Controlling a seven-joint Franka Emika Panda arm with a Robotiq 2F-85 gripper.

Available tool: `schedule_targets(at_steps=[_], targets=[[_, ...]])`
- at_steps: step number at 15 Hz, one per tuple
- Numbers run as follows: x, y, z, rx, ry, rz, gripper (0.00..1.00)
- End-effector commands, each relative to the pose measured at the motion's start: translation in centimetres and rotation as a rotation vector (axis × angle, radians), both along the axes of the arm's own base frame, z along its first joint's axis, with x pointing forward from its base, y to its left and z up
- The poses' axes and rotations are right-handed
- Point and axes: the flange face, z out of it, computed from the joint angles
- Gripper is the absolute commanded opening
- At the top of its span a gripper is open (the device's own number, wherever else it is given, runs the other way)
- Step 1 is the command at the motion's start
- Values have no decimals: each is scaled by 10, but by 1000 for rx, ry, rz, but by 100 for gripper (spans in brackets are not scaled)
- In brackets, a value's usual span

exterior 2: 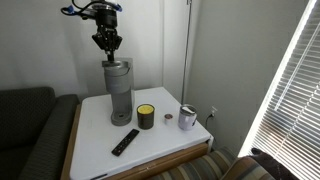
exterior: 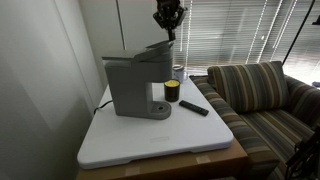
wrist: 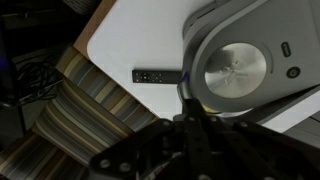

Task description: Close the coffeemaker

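Note:
The grey coffeemaker [exterior: 135, 85] stands on the white table; it also shows in an exterior view [exterior 2: 119, 90] and from above in the wrist view [wrist: 245, 60]. Its top lid [exterior: 152, 47] is slightly raised at the front. My gripper [exterior: 169, 30] hangs just above the lid's front edge, and just above the machine's top in an exterior view [exterior 2: 108, 48]. Its fingers look pressed together and hold nothing [wrist: 190, 100].
A yellow-and-black cup [exterior: 172, 92] stands by the machine's base, with a flat black remote [exterior: 194, 107] beside it. A small silver mug [exterior 2: 187, 118] and a coffee pod lie near the table's edge. A striped sofa [exterior: 265, 100] is next to the table.

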Motion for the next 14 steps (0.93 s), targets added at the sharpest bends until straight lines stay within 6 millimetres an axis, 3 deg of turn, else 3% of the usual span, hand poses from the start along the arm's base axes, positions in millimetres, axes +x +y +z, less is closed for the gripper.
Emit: schedule_targets(at_steps=[1, 14], targets=[[-8, -5, -7, 25, -4, -36, 0], [-25, -5, -43, 39, -29, -126, 0]])
